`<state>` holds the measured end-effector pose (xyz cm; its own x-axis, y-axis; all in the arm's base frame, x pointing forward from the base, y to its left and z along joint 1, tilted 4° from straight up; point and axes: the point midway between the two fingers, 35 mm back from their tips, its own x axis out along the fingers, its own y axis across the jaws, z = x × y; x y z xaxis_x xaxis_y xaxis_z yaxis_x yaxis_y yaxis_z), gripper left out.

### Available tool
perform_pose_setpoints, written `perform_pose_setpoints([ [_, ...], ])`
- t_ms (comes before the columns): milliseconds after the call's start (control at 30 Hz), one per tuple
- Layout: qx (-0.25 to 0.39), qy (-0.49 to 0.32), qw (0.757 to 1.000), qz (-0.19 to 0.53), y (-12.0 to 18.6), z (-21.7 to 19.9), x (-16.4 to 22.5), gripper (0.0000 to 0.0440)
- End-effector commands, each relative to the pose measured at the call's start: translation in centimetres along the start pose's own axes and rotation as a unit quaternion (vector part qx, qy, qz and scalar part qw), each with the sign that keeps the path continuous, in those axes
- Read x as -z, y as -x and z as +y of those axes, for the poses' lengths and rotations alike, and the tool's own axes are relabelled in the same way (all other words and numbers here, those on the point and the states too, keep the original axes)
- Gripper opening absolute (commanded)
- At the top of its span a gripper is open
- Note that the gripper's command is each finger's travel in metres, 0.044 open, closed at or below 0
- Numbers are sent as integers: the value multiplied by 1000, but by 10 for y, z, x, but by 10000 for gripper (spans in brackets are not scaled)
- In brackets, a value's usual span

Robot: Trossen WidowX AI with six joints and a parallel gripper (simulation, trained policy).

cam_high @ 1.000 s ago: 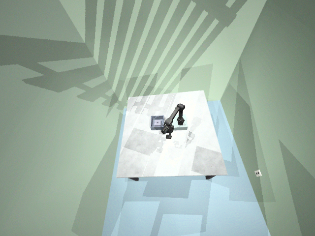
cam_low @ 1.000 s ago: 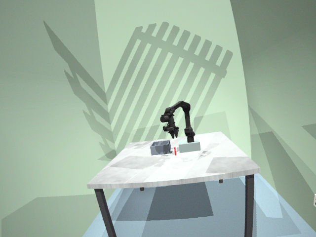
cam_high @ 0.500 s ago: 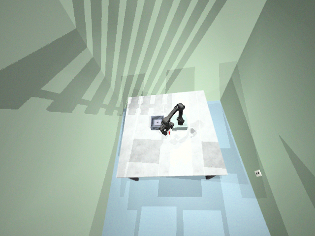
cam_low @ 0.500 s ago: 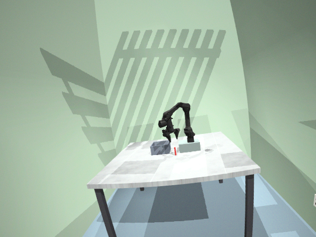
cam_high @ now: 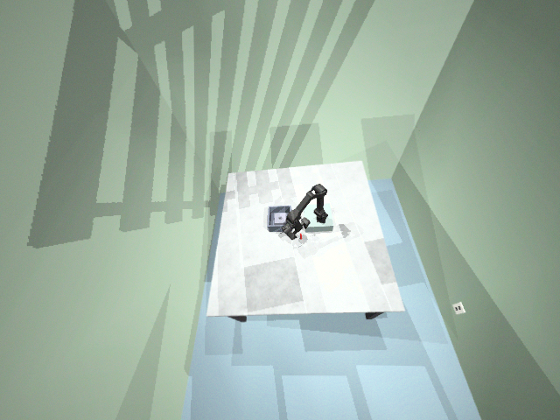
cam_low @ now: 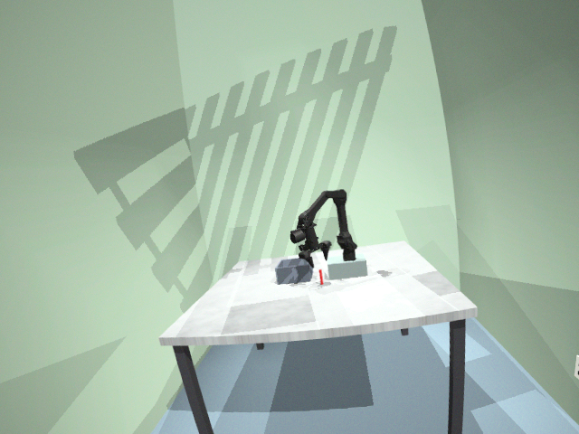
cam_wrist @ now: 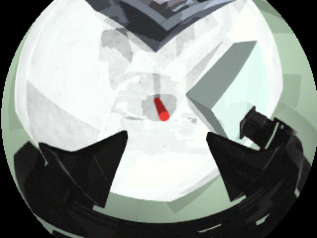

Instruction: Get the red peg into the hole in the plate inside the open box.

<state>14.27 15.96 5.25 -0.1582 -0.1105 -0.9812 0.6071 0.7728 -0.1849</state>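
The gripper is hovering fully open, holding nothing. The red peg is standing inward from the desk's front edge; centre the fingers before closing.

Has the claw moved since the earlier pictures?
Yes, down: in the exterior view, the claw's tips are now nearer the level of the peg's top.
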Motion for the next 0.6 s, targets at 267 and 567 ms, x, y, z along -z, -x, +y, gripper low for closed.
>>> perform_pose_setpoints([
  [267,-1,-16,1000,-11,-42,6,-10,440],
  [567,-7,-12,1000,-19,-72,10,-15,420],
])
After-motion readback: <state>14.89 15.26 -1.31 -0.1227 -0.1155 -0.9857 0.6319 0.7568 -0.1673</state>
